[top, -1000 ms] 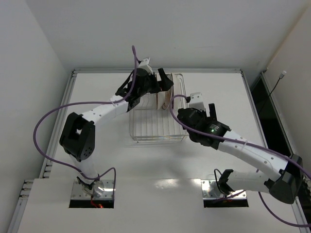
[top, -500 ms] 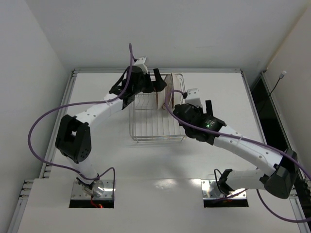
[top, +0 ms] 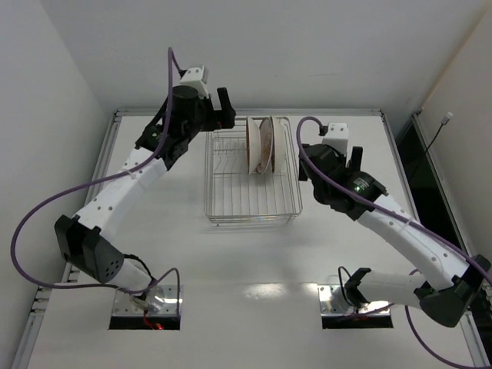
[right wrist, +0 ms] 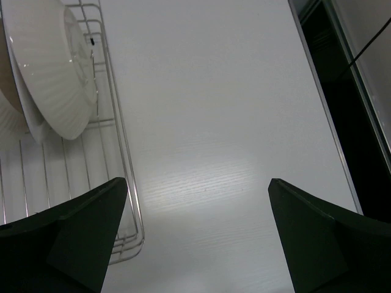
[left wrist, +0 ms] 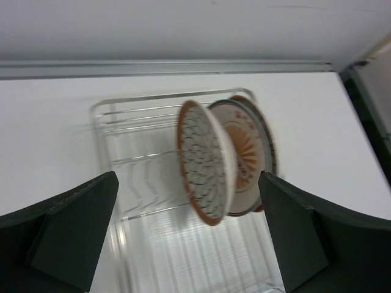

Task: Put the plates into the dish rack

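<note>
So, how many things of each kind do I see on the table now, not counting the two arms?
Round orange-and-white plates: 3
Rectangular silver wire dish rack: 1
Total: 4

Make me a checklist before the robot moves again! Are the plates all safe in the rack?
1. All three plates stand on edge inside the dish rack: ok.
2. Left hand open and holding nothing: ok.
3. Right hand open and holding nothing: ok.
4. Both hands clear of the plates: ok.
5. Plates wedged firmly so they cannot tip: cannot tell.
</note>
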You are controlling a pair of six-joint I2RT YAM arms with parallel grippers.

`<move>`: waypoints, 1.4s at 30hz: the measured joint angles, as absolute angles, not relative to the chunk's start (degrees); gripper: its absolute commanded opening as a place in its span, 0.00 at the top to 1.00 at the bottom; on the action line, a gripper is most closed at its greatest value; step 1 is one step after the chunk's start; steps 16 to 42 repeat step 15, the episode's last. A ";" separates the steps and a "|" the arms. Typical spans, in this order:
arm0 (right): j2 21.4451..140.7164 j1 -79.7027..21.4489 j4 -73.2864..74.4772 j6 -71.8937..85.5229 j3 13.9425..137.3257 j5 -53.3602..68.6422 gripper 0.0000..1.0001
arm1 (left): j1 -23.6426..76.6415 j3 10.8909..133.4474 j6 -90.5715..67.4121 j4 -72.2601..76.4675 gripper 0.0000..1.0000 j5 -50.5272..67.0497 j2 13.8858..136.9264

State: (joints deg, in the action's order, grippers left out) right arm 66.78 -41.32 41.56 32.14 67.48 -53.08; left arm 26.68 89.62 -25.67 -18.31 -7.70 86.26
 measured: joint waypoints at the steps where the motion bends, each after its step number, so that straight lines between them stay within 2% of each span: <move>1: 67.16 -40.88 42.41 32.01 68.29 -52.12 0.00 | 26.68 89.56 -24.86 -19.84 0.00 -10.04 85.32; 4: 68.23 -40.53 44.16 30.87 70.17 -48.29 0.00 | 26.65 86.70 -22.63 -22.31 0.00 -17.10 81.19; 8: 67.53 -40.56 45.19 29.67 71.42 -43.03 0.00 | 26.63 76.71 -20.45 -23.68 0.00 -24.49 72.58; 15: 62.00 -40.53 45.80 27.86 72.27 -39.40 0.00 | 26.63 68.45 -17.19 -22.44 0.00 -27.07 66.70; 42: 62.00 -40.53 45.80 27.86 72.27 -39.40 0.00 | 26.63 68.45 -17.19 -22.44 0.00 -27.07 66.70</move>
